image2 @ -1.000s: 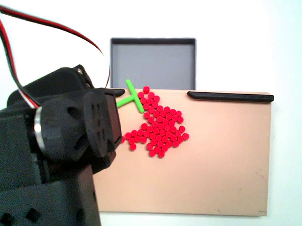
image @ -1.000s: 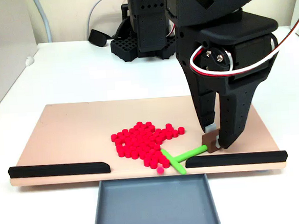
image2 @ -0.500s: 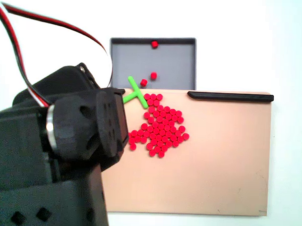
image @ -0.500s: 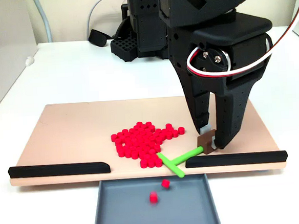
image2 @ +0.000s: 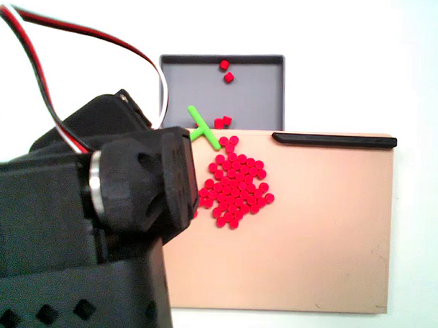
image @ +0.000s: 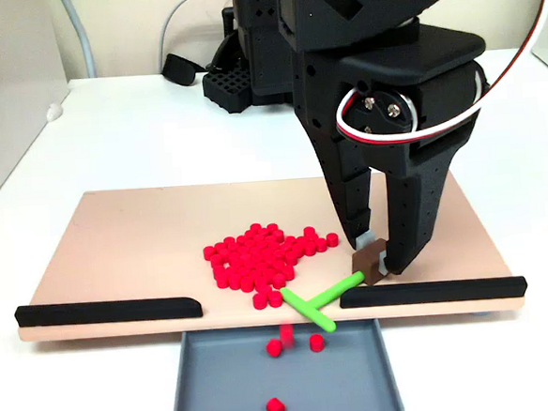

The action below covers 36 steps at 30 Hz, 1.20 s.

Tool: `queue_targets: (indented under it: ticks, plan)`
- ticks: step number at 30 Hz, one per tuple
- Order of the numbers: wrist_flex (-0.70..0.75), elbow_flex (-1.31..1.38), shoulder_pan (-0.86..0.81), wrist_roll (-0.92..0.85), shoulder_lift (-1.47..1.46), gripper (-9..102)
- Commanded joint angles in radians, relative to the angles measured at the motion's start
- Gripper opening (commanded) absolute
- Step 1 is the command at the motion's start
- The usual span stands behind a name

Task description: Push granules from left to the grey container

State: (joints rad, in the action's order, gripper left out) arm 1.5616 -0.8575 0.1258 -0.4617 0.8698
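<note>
Your claw grips the green pusher at the board's front edge; several granules lie in the grey container.

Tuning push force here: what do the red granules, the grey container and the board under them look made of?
The granules: matte plastic by the look, uniform bright red, no shine. The grey container: likely moulded plastic, flat slate tone, smooth, dull finish. The board: smooth pinkish-beige sheet, faintly satin; plastic or coated wood, cannot tell which.
</note>
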Motion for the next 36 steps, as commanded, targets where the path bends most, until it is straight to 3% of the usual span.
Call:
queue_targets:
  ticks: [1, 36]
  plan:
    - [0.002, 0.012, -0.014, -0.021, 0.002, 0]
    - [0.002, 0.012, -0.032, -0.173, 0.006, 0]
